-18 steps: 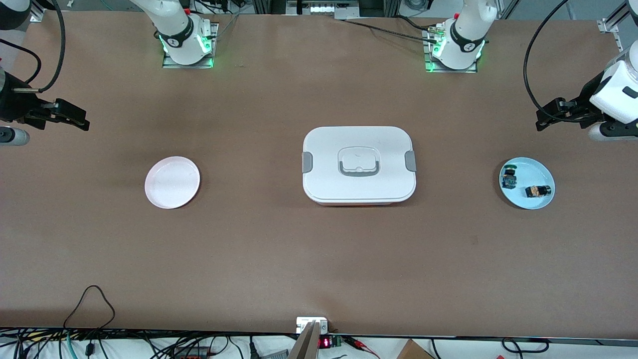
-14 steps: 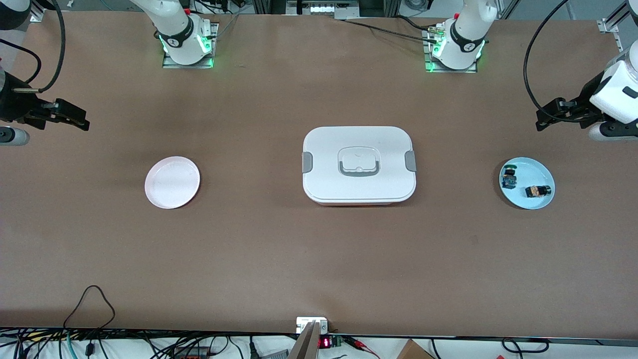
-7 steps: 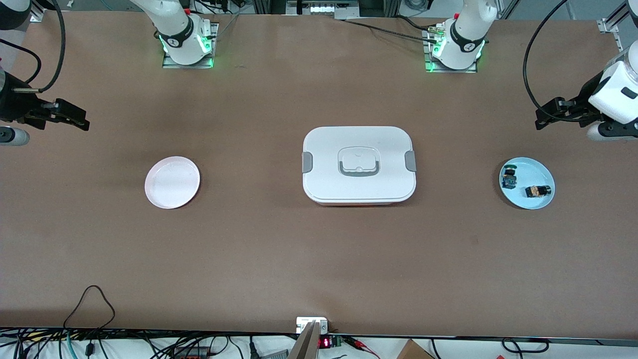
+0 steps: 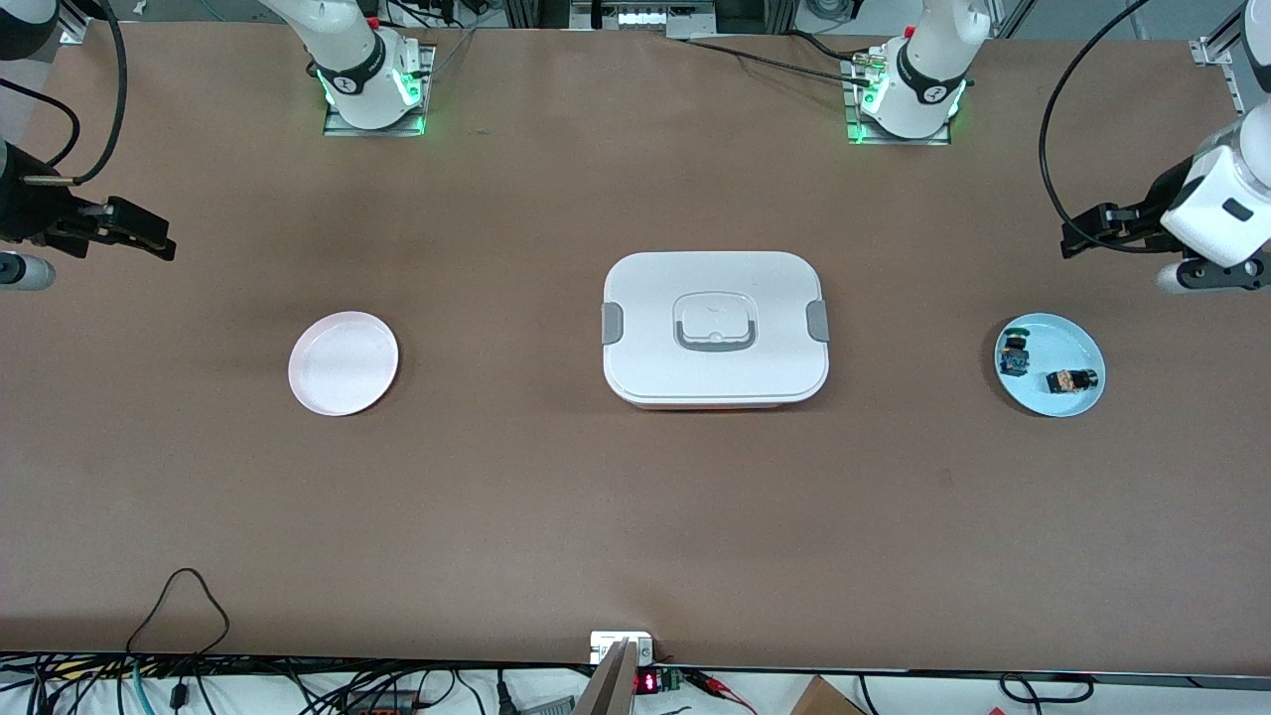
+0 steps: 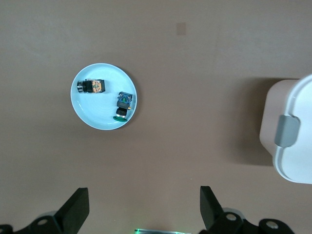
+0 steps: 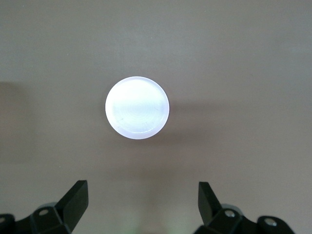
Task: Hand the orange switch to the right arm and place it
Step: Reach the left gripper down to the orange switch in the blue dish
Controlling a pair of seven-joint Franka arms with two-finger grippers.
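The orange switch lies on its side on a light blue plate at the left arm's end of the table. A green-capped switch lies beside it on the same plate. My left gripper hangs open and empty over bare table next to that plate. My right gripper waits open and empty over the table near the right arm's end. An empty pink plate lies close to it.
A closed white lunch box with grey latches stands mid-table between the two plates. Cables run along the table's edge nearest the front camera.
The left arm's wrist has shifted slightly, with its gripper still open beside the blue plate. The right arm and the objects have not moved.
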